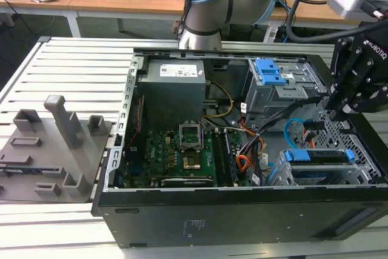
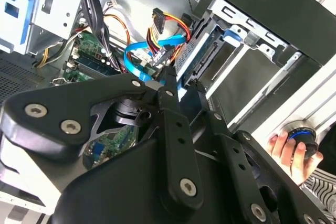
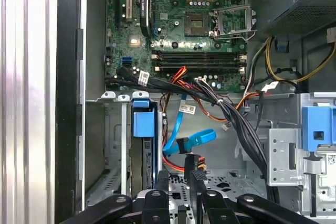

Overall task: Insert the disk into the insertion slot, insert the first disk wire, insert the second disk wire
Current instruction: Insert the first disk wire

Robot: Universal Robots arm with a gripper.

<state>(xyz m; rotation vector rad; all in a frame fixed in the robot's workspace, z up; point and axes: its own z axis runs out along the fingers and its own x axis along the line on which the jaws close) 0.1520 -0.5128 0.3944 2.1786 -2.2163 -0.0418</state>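
The second disk wire [image 3: 198, 138] is looping just ahead of the hand [image 3: 178, 177], plug end nearest it; the hand is narrow, and I cannot tell whether it is gripping anything.

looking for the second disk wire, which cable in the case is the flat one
The light-blue cable, a flat band looping near the gripper, with a dark plug. The orange-red wires and the black bundle are bunches of round strands.
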